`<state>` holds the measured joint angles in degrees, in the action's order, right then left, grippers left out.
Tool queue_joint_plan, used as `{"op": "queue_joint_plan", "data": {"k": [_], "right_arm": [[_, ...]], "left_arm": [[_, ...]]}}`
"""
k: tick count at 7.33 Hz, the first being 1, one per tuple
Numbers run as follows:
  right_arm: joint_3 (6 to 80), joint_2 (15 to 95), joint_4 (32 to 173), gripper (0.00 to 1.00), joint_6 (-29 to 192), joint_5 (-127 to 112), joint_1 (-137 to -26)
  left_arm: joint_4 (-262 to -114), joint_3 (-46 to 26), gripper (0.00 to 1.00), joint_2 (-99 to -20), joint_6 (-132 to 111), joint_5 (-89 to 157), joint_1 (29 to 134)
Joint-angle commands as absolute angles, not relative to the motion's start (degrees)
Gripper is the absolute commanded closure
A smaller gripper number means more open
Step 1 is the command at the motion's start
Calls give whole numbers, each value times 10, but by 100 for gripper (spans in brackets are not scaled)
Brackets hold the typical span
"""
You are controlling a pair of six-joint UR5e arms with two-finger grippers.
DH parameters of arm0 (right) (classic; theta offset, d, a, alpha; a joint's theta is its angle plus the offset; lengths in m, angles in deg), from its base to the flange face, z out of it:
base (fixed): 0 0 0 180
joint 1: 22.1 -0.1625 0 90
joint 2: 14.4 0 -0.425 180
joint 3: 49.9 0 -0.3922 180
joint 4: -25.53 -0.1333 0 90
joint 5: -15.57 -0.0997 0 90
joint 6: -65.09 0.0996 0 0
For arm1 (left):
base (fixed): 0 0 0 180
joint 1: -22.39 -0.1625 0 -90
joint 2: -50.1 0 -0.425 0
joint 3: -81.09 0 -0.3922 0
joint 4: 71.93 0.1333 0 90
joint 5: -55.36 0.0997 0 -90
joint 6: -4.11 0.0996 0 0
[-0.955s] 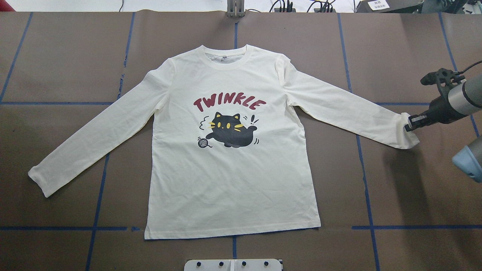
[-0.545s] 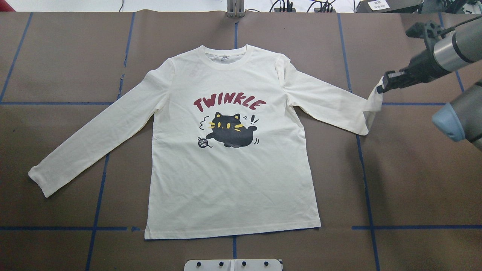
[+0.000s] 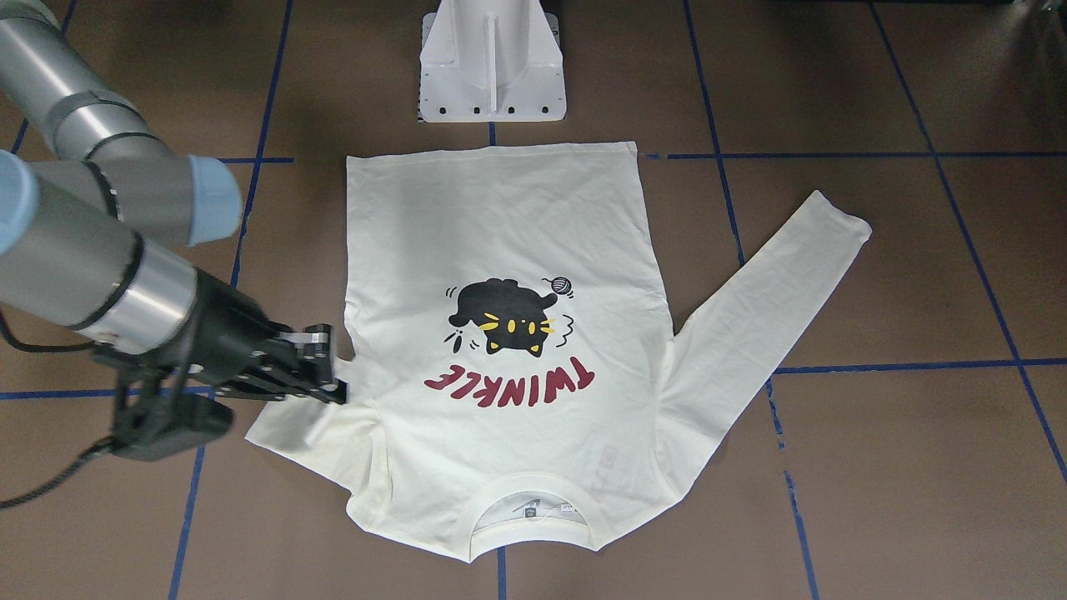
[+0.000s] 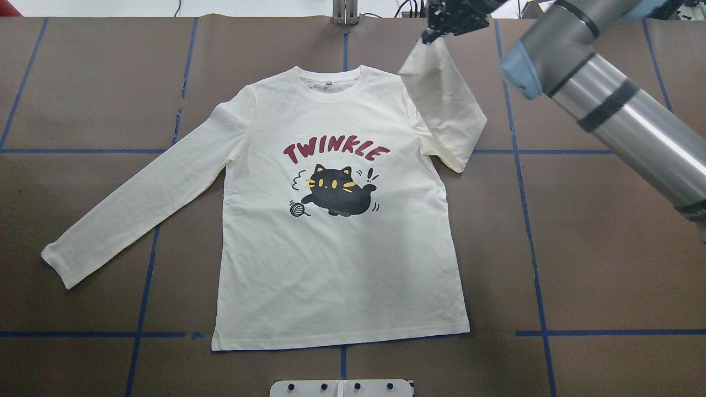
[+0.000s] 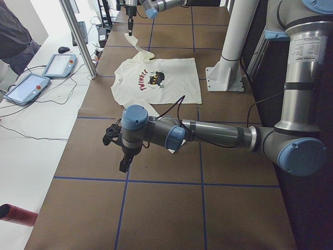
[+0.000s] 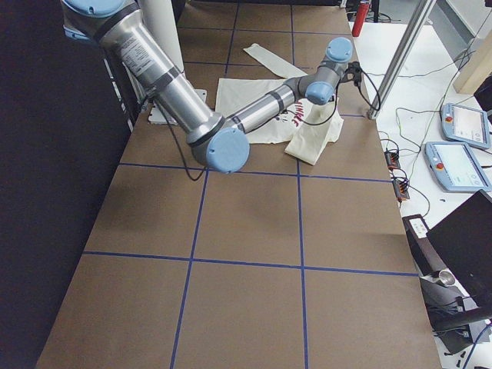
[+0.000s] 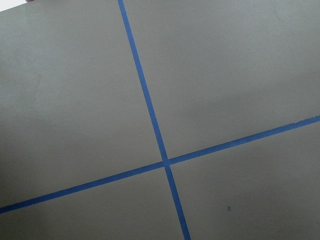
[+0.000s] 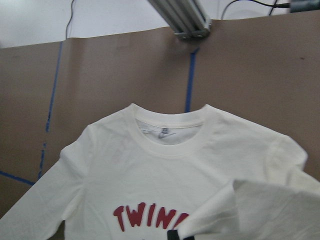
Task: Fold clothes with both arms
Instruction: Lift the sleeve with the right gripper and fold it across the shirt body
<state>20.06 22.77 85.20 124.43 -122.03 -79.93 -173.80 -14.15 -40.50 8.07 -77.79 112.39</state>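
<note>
Cream-white long-sleeved cat-print T-shirt (image 4: 342, 264) lies flat, print up, on brown table (image 4: 606, 264). Black right gripper (image 3: 327, 367) pinches the raised sleeve cuff (image 4: 424, 58) near the shoulder. Left gripper (image 5: 124, 164): empty; whether open or closed cannot be told. Advise laying the sleeve straight across the chest, taut.

Right gripper (image 4: 431, 35) cropped at overhead top edge, T-shirt (image 4: 331, 264) cuff hidden in fingers (image 3: 310, 337), left gripper (image 5: 123, 166) empty, whether open or closed cannot be told.
</note>
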Motion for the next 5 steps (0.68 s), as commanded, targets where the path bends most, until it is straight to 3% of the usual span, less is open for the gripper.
{"op": "queue_joint_plan", "data": {"k": [1,3,5], "right_arm": [[83,98,850,100,1256,-1123,-674],[61,58,835,100,1256,-1035,-622],[32,54,729,100,1256,-924,-556]], "left_arm": [[-1762,-119,0,-403,82,-778,1124],[-1819,-72,0,-403,81,-778,1124],[-1826,-66,0,-404,80,-778,1124]]}}
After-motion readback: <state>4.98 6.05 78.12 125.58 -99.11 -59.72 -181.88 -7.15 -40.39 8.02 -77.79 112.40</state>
